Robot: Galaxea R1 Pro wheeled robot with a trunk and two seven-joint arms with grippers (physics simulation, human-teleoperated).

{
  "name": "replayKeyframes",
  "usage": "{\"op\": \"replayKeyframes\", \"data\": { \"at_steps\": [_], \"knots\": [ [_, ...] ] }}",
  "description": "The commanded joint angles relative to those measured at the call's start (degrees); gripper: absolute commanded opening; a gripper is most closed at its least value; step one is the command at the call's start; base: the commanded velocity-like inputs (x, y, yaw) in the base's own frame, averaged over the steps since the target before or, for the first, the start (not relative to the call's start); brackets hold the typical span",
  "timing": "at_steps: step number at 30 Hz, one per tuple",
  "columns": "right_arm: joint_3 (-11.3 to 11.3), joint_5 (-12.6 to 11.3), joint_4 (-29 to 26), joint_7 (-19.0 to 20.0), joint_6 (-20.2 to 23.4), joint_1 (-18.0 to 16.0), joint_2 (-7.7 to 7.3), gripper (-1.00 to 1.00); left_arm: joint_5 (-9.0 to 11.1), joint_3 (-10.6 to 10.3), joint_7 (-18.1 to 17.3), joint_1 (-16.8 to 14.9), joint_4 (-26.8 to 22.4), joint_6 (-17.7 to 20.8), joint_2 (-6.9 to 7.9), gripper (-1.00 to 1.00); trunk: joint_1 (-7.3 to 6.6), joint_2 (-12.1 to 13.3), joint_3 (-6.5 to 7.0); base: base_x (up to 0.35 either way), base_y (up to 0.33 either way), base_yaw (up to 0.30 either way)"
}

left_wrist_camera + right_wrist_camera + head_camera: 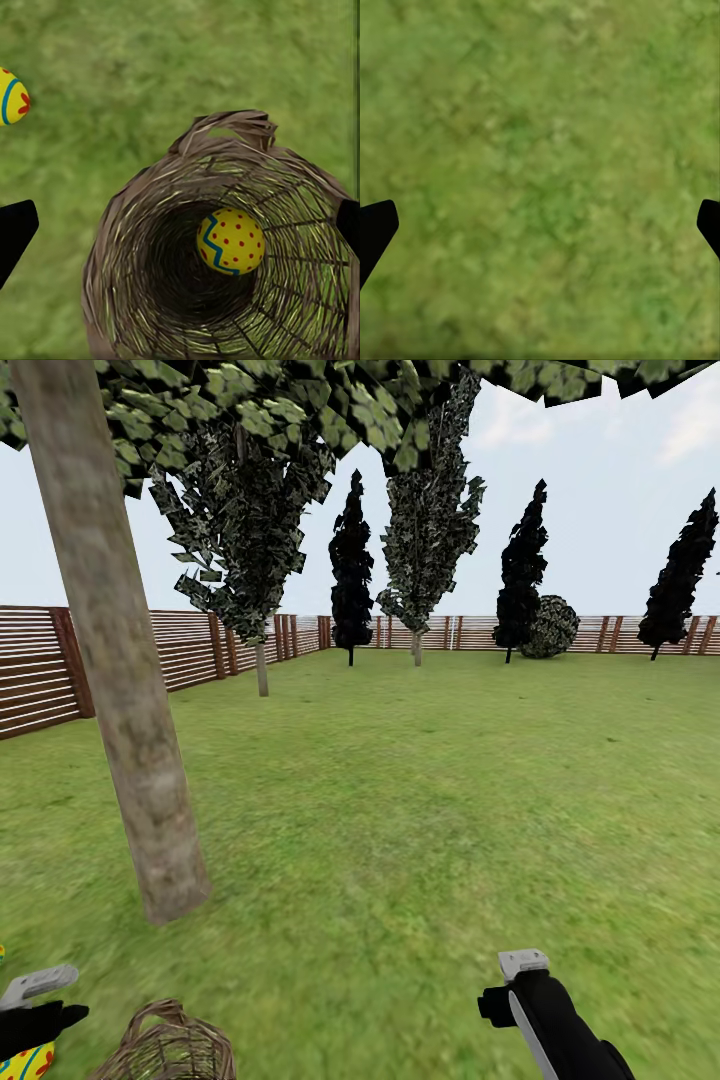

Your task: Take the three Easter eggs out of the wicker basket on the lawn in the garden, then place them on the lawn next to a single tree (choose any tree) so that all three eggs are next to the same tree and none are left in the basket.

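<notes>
A fenced garden of mottled green lawn [420, 810] surrounds the brown open-weave wicker basket [300, 300]. The left end effector [180, 240] hovers spread wide above it; one yellow red-dotted egg [230, 241] lies inside, another egg [11, 96] on grass beside the basket. The right end effector [540, 232] is wide, empty. A descent could snag the basket's rim and tip it.

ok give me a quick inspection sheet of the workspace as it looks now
surface: lawn, mottled green grass.
job's things: wicker basket holds one egg; a second egg lies on the grass outside it; tree trunk stands close by.
clutter: nothing seen.
grippers: left gripper open above the basket; right gripper open over bare grass.
cables: nothing seen.
surroundings: slatted wooden fence, dark cone trees, a round bush.
</notes>
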Motion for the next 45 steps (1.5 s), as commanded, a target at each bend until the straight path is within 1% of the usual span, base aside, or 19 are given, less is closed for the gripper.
{"op": "replayKeyframes", "data": {
  "at_steps": [1, 7, 9, 14, 30, 38, 45],
  "knots": [
    [0.21, -0.02, -0.05, -0.27, 0.29, -0.04, -0.05, 1.0, -0.63, 0.18, -0.52, -0.06, -0.06, 0.16, -0.32, 1.0, 0.0, -0.04, -0.07, 0.0, 0.0, 0.0],
    [0.21, -0.05, -0.05, -0.27, 0.29, -0.04, -0.08, 1.0, -0.73, -0.04, -0.34, -0.06, 0.42, 0.14, -2.47, 1.0, 0.0, -0.04, -0.07, 0.0, 0.0, 0.0],
    [0.21, -0.05, -0.05, -0.27, 0.29, -0.04, -0.1, 1.0, -0.8, -0.19, -0.31, -0.07, 1.4, 0.14, -2.86, 1.0, 0.0, -0.04, -0.07, 0.0, 0.0, 0.0],
    [0.21, -0.06, -0.05, -0.27, 0.29, -0.04, -0.13, 1.0, -0.83, -0.3, -0.22, -0.06, 2.03, 0.14, -3.41, 1.0, 0.0, -0.04, -0.07, 0.0, 0.0, 0.0],
    [0.13, -0.06, -0.24, -0.27, 0.29, -0.04, -0.27, 1.0, -0.83, -0.35, -0.16, -0.06, 2.13, 0.14, -3.69, 1.0, 3.51, -6.45, -2.94, 0.0, 0.0, 0.0],
    [0.12, -0.08, -0.22, -0.25, 0.29, -0.04, -0.3, 1.0, -0.83, -0.35, -0.14, -0.07, 2.14, 0.14, -4.08, 1.0, 5.27, -9.66, -4.37, 0.0, 0.0, 0.0],
    [0.12, -0.08, -0.22, -0.27, 0.29, -0.04, -0.31, 1.0, -0.83, -0.35, -0.12, -0.07, 2.14, 0.09, -4.73, 1.0, 6.8, -12.47, -5.63, 0.0, 0.0, 0.0]
  ]
}}
